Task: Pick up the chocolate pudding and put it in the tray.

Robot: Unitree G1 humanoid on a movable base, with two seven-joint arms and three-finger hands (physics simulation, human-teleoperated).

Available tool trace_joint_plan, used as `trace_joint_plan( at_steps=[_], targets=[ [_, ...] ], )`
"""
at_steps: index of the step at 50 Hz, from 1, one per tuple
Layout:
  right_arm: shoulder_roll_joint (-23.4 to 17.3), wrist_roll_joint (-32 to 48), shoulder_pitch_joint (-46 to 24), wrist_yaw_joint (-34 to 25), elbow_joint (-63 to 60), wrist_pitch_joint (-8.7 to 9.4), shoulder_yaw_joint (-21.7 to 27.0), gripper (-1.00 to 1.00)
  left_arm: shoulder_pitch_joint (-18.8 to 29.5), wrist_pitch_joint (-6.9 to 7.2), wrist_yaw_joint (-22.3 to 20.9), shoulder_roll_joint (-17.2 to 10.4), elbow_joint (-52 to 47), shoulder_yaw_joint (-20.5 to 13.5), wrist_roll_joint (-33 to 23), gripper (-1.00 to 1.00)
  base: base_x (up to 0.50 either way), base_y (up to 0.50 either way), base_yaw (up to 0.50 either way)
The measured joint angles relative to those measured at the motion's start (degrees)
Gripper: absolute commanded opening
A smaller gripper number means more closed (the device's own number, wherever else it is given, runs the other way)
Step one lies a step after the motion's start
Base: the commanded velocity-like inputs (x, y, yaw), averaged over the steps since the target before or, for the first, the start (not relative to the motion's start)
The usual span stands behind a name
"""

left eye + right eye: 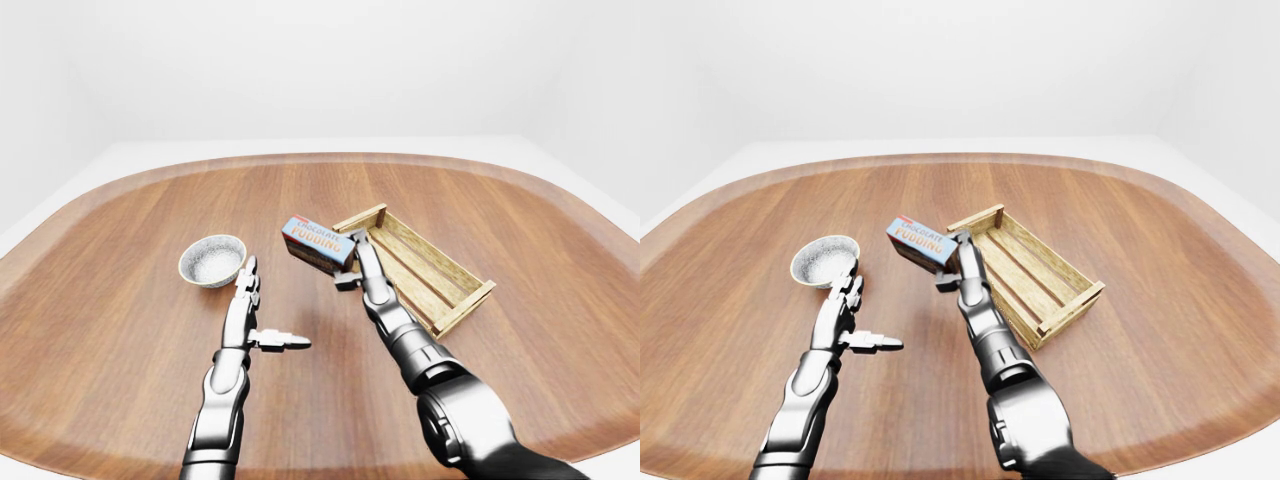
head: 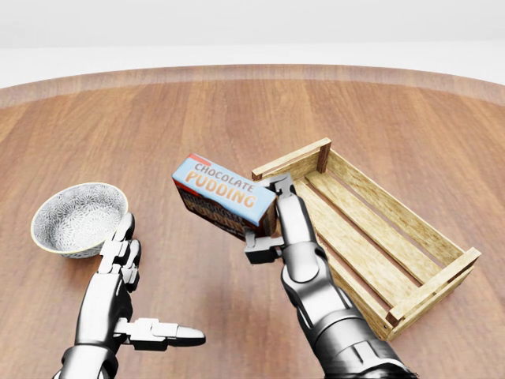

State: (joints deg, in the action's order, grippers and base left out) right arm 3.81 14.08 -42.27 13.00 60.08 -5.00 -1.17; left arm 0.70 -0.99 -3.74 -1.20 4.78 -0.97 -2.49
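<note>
Now, on the bench [image 1: 120,330], the tray [image 2: 410,237] lies just right of the pudding [image 2: 225,193], which the right hand [image 2: 276,225] pinches at its right end. Carry it over the rim, level, then release. Left fingers [image 2: 162,332] are spread, idle near the bowl [image 2: 79,217].

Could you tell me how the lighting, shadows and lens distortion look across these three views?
Head view: flat, even light, sharp focus, the lettering on the chocolate pudding readable, and only soft shadow under the tray. Left-eye and right-eye views: a wide lens bows the table edge into a curve, the white surroundings look washed out, and there is no glare on the bowl.
</note>
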Motion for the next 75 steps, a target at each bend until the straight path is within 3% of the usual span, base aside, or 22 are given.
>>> trace_joint_plan(
  at_steps=[16, 21, 30, 40, 75],
  targets=[
    [-4.29, -1.74, -21.13, -3.16, 10.60, 0.06, 4.05, -1.00, 0.06, 0.26, 0.05, -0.02, -0.19, 0.00, 0.12, 1.00, 0.00, 0.00, 0.00],
    [-5.77, -2.26, -26.58, -4.57, 12.34, 1.57, 5.34, -1.00, 0.08, 0.18, 0.00, -0.04, -0.12, 0.01, 0.11, 1.00, 0.00, 0.00, 0.00],
    [-8.09, -2.09, -32.44, -6.72, 14.78, 5.98, 7.32, -1.00, 0.03, 0.31, -0.14, -0.05, -0.28, 0.03, 0.10, 1.00, 0.00, 0.00, 0.00],
    [-10.53, -0.83, -33.92, -7.10, 16.39, 9.99, 9.22, -1.00, -0.02, 0.34, -0.33, -0.08, -0.36, 0.00, 0.13, 1.00, 0.00, 0.00, 0.00],
    [-17.04, 0.74, -26.45, -7.34, 17.95, 9.64, 12.83, -1.00, 0.40, 1.21, -0.03, -0.08, -0.23, -0.17, 0.47, 1.00, 0.00, 0.00, 0.00]
  ],
)
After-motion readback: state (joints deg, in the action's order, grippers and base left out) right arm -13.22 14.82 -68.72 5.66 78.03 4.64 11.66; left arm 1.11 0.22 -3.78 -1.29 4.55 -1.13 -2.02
